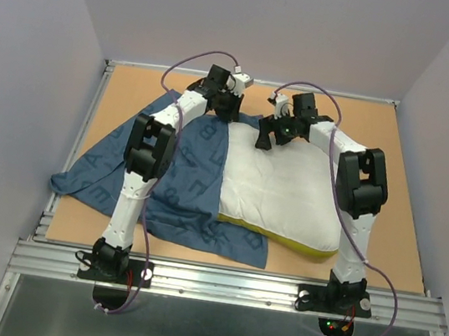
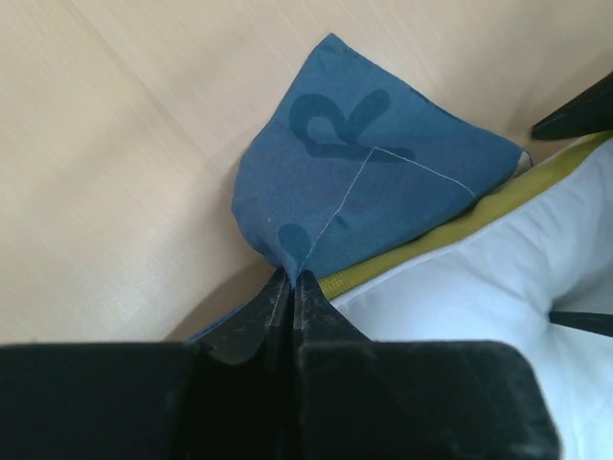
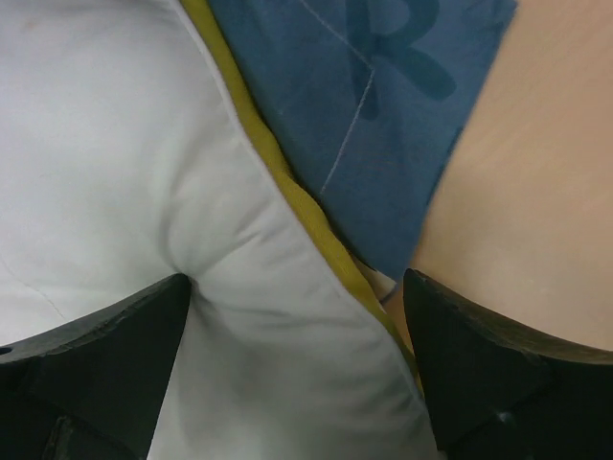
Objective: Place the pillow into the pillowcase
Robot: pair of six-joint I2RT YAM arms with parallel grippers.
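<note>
- tan wood: one table (image 1: 403, 161), carrying everything.
- one blue pillowcase (image 1: 179, 187), rumpled across the left half. its near edge runs under the pillow, and a far corner printed with an "r" sticks out past the pillow's far edge.
- one white pillow (image 1: 288, 194), right of centre, mostly bare, with a yellow-green band along its near edge.
- two arms: the left arm (image 1: 145, 165) and right arm (image 1: 360, 197) rise from the near edge, bend at the elbow and reach far, wrists turned toward each other.
- two grippers: the left gripper (image 2: 290, 276) is pinched closed on pillowcase fabric beside the band. the right gripper (image 3: 297, 287) gapes wide over the pillow's banded edge, holding nothing.
</note>
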